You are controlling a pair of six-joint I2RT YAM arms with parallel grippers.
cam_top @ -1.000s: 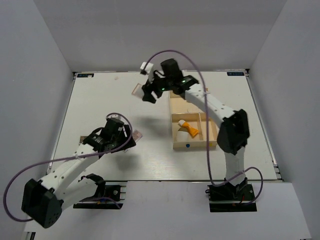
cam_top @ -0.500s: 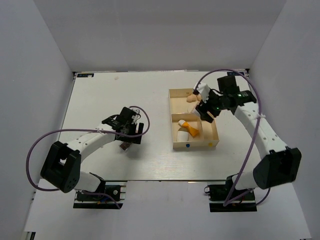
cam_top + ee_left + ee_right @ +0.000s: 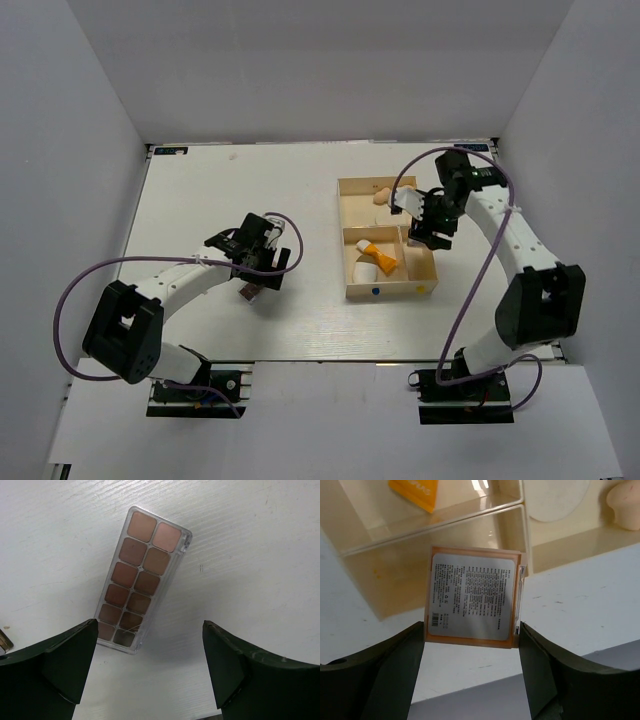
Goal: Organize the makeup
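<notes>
Left pincer wider over palette

Bright, even overhead light; white counter nearly washed out. Soft shadows under arms. Glare streaks on tray beyond right gripper. Compact label sharp; fingers dark, soft-focus.

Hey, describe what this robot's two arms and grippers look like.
The left arm and right arm are white links with chunky black joints. A thin purple cable loops along each. The left gripper and right gripper are black with white parts; up close their fingers are dark wedges.
</notes>
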